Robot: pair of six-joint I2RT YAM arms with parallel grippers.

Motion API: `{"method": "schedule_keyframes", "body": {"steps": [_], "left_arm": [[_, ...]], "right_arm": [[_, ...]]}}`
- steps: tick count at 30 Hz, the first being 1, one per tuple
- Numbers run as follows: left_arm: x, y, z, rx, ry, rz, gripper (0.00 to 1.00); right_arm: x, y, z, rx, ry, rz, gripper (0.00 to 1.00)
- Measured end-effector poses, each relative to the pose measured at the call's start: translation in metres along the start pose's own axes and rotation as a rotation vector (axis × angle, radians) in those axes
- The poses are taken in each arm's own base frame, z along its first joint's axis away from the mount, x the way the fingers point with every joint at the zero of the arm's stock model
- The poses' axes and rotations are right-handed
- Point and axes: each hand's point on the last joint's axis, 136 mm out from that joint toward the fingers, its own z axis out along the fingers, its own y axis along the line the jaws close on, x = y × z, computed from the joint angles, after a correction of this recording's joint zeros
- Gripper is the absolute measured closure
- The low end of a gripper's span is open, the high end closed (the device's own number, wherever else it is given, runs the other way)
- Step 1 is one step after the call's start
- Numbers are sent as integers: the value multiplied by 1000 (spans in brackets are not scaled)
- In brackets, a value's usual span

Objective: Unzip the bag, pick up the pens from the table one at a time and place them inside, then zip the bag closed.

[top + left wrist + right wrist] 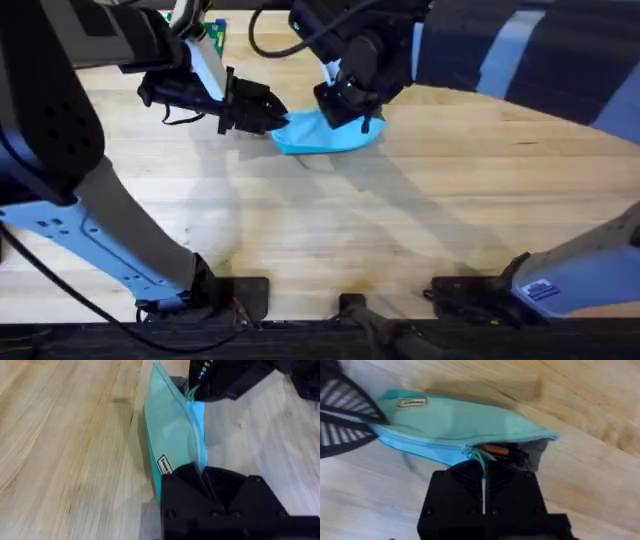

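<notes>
Arm bases at near edge of table (330, 250), near planks bare. Bag (322, 135) lies at far middle, both arms meeting over it. Left gripper (270, 118) pinches bag's left end, fingers closed on fabric. Right gripper (484, 462) clamps zipper pull near bag's middle; mouth there gapes, orange-tipped pen (496, 450) inside. White label (164, 465) on bag's side.
</notes>
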Motion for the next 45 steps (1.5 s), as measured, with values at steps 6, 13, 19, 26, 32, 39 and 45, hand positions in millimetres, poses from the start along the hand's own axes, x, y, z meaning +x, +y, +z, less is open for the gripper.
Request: {"method": "schedule_keyframes", "body": {"steps": [6,13,19,26,32,39,45], "left_arm": [[0,0,0,0,1,-2,958],[0,0,0,1,-2,-1,958],[0,0,0,1,-1,0,958],[0,0,0,1,-1,0,958],[-1,-1,1,4,-5,2,958],[-3,-1,2,6,-12,3,958],[-2,-1,3,8,-6,4,958]], "right_arm": [[7,-30,0,35,51,39,971],[14,-53,1,47,97,82,971],[22,-79,6,48,146,151,971],[26,-93,11,-38,187,245,971],[29,-102,12,-85,212,303,971],[37,-110,13,-108,248,342,970],[43,-124,17,-84,272,370,971]]}}
